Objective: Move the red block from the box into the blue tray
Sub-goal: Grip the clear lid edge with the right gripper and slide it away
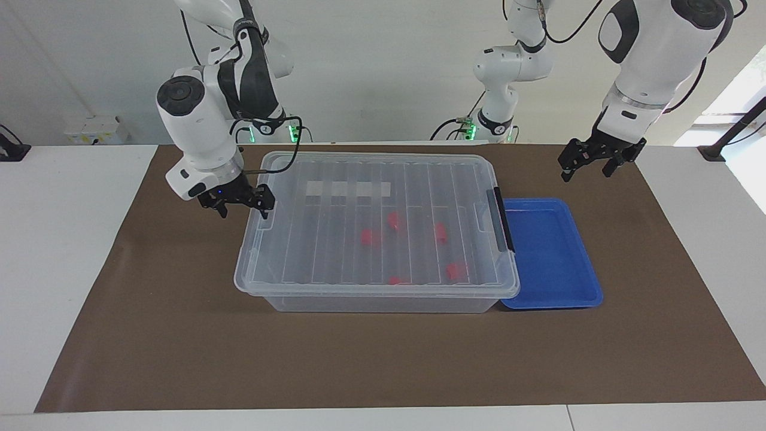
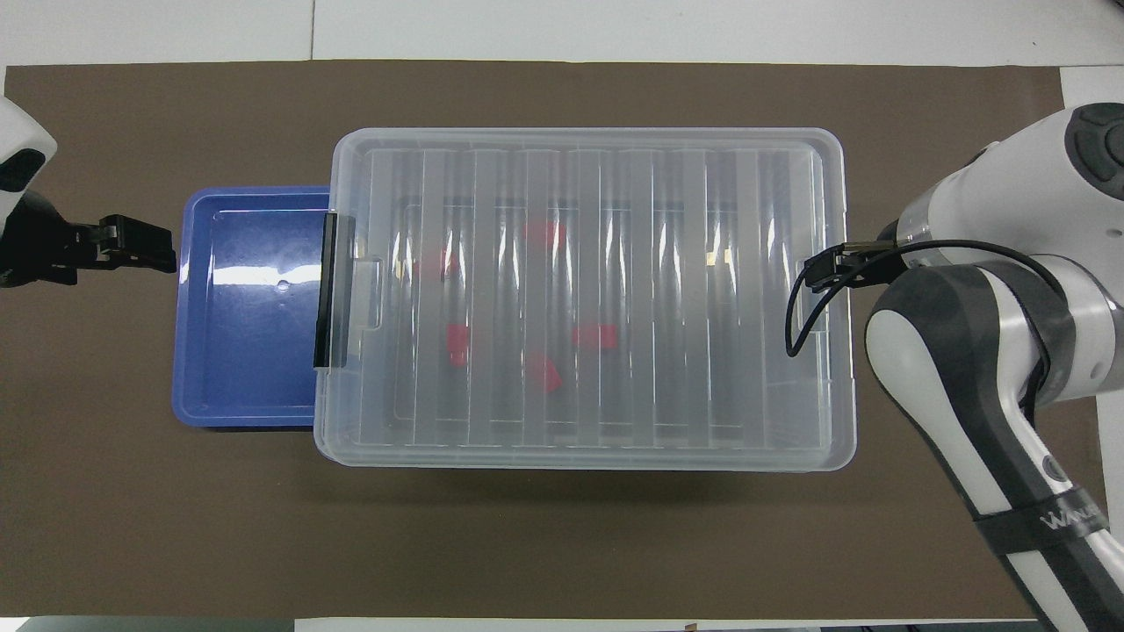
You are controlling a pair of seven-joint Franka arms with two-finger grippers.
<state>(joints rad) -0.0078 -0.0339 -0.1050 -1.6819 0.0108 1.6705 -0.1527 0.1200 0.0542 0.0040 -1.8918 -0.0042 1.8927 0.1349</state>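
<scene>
Lidded box point(image 1: 383, 233) beside blue tray point(image 1: 550, 254), red pieces inside

Both arms are glossy white with dark grey joint panels and round black end caps. Thin black cables loop along them. The left gripper point(image 1: 588, 165) and right gripper point(image 1: 242, 205) are black. Green lights glow at the bases. One forearm carries grey lettering, hard to read.
</scene>
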